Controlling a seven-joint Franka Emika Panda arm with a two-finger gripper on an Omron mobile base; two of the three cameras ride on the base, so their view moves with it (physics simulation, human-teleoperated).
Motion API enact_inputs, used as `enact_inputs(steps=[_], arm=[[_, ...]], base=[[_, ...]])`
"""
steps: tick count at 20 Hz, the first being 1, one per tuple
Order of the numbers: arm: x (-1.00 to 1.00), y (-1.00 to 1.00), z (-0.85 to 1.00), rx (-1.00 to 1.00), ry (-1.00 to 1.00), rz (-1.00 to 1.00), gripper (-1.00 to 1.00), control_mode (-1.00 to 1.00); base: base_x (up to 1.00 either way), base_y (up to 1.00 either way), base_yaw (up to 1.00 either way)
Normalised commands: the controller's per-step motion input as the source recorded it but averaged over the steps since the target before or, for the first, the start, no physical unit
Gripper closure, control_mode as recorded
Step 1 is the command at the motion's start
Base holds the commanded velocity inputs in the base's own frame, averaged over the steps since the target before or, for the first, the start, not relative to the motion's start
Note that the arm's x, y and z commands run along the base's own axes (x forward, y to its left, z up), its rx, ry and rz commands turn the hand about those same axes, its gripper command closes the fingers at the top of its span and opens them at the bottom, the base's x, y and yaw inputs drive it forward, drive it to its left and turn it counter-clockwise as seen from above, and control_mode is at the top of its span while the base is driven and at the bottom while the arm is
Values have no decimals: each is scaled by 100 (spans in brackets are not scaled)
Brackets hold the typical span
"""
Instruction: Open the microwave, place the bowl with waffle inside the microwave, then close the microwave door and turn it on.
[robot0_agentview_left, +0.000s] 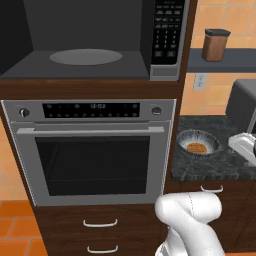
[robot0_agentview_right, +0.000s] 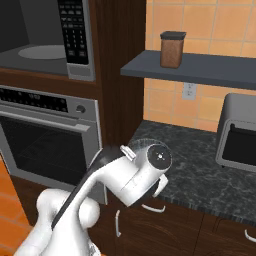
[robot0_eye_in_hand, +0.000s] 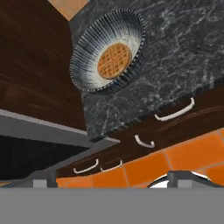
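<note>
The claw (robot0_eye_in_hand: 112, 177) stands wide and holds nothing; it looks down over the front edge of the surface (robot0_eye_in_hand: 175, 61). Beyond it, the bowl (robot0_eye_in_hand: 108, 50) sits on that surface with the waffle (robot0_eye_in_hand: 114, 60) inside, just right of the oven (robot0_agentview_left: 92, 150). Higher and farther, the microwave (robot0_agentview_left: 95, 40) is already open, its turntable (robot0_agentview_left: 86, 56) bare. The bowl's move, closing and starting remain.

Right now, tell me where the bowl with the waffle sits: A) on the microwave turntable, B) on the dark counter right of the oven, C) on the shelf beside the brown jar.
B: the bowl, waffle inside, rests on the dark counter; the turntable is bare.
</note>
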Motion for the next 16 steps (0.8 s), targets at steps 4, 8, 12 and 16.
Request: enact_inputs(steps=[4, 8, 12, 16], arm=[[100, -88, -56, 4, 22, -9, -100, -100], [100, -36, -41, 7, 16, -2, -100, -100], [92, -1, -41, 14, 10, 0, -100, -100], [68, -31, -46, 11, 9, 0, -100, -100]], base=[[0, 0, 0], [0, 0, 0], [0, 0, 0], [0, 0, 0]])
